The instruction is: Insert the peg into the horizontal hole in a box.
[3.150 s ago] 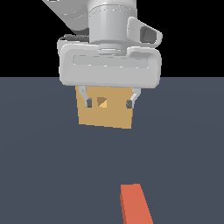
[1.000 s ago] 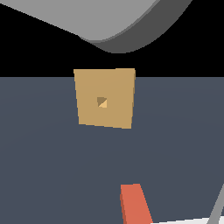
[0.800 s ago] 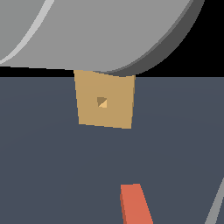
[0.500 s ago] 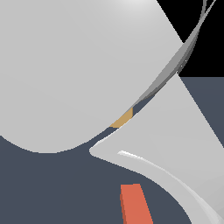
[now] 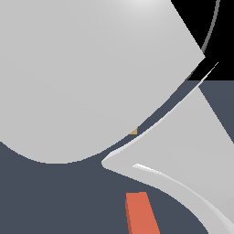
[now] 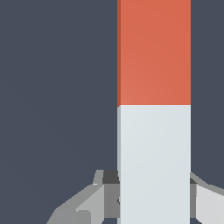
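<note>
Grey fingers flank the peg on my wrist view, the gripper straddling its white half, though I can't tell if it's pinched. Its long axis runs straight away from my tool, orange end outermost.

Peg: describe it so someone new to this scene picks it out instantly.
On the dark slate floor, between the grey gripper fingers in the wrist view, lies the peg, a straight square-edged bar. One half is orange-red, the other pale grey-white, meeting at a sharp line; nothing else here is two-toned.
</note>
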Available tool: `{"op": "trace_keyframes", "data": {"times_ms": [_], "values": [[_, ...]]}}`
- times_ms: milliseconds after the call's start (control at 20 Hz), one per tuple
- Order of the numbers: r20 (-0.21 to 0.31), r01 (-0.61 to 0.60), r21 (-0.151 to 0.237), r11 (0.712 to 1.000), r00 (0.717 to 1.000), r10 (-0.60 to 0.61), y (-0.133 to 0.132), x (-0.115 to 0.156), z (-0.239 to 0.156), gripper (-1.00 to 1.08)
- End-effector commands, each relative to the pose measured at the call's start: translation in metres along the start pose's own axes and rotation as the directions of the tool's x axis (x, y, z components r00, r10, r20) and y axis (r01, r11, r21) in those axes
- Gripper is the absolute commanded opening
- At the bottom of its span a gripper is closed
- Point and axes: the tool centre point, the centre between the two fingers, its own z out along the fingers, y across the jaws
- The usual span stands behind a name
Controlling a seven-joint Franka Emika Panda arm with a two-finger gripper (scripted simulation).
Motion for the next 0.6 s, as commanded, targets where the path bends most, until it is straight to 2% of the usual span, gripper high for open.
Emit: {"op": "trace_keyframes", "data": {"times_ms": [0, 550], "values": [[0.000, 0.000, -0.001, 1.000, 1.000, 0.000, 0.0002, -0.0002, -0.0003, -1.00], [0.000, -0.007, 0.000, 1.000, 1.000, 0.007, -0.0034, 0.0063, -0.0020, -1.00]]}}
